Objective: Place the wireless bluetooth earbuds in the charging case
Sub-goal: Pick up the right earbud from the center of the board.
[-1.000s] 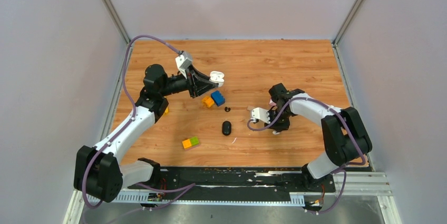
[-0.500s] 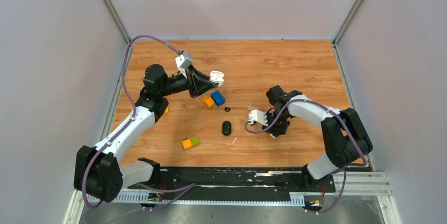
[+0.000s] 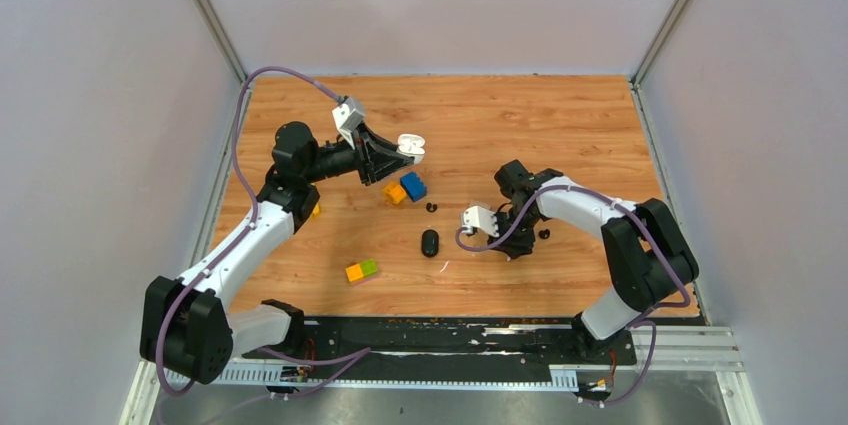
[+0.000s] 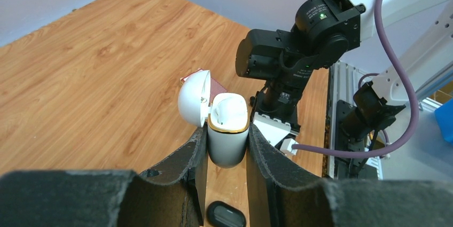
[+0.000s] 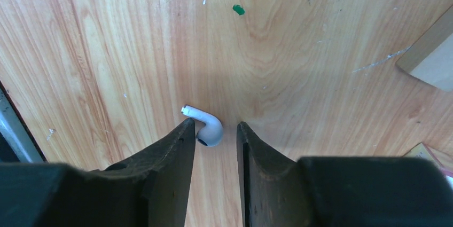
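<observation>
Right wrist view shows the right gripper (image 5: 215, 124) with fingers narrowly parted around a small white stemmed earbud (image 5: 209, 131) lying on the wooden table (image 5: 107, 34), while the left gripper (image 4: 227, 137) clamps the open white gold-rimmed charging case (image 4: 228, 114).

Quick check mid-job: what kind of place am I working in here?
Likely a lab robot cell: a wood-grain table walled by plain grey panels, a slotted metal rail along its near edge, toy blocks as props.

From the left wrist, a black case (image 4: 226, 217) is cut off by the bottom edge, and the base of the white case (image 4: 228, 123) is visible between the fingers of the left end effector (image 4: 227, 133). From above, a black earbud (image 3: 431, 207) is too small to make out, and a yellow block (image 3: 316, 211) is half hidden behind the left arm (image 3: 262, 230).
</observation>
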You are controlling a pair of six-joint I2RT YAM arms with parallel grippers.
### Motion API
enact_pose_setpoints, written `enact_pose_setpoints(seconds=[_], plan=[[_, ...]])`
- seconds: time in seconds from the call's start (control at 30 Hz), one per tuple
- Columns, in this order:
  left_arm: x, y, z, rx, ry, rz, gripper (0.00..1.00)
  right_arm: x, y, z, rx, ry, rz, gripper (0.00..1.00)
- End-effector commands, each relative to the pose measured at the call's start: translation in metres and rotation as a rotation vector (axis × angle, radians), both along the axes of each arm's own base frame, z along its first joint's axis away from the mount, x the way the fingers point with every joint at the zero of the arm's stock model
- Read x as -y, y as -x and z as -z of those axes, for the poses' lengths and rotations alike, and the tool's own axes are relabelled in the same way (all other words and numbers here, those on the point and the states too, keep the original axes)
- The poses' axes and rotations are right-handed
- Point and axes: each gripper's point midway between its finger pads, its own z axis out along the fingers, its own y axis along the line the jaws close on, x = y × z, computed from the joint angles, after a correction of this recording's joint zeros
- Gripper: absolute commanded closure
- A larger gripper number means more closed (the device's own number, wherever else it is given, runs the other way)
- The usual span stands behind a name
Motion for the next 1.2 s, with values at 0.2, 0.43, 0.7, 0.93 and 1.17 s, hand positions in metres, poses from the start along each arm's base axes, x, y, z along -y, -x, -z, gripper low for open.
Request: enact_pose_setpoints(seconds=[0.2,0.43,0.7,0.93,1.17], plan=[[-0.004,0.0,-0.011,0.064,0.006,-0.016,1.0,-0.005,0.001,0.003,0.001,-0.025,-0.001,0.71],[-0.003,-0.001,-0.01,0.059,0.01,-0.015,1.0,-0.006,0.002,0.005,0.002,-0.035,0.006,0.71],[-0.003,0.001,-0.003,0.045,-0.002,-0.009,1.0,-0.027,-0.008,-0.031,0.041,-0.145,0.05,0.81],[-0.002,-0.001,0.007,0.027,0.0,-0.007,1.0,-0.044,-0.02,-0.087,0.154,-0.275,0.102,0.84],[0.003,-0.004,0.014,0.0,0.025,-0.01,1.0,-0.077,-0.072,-0.215,0.593,-0.486,0.064,0.84]])
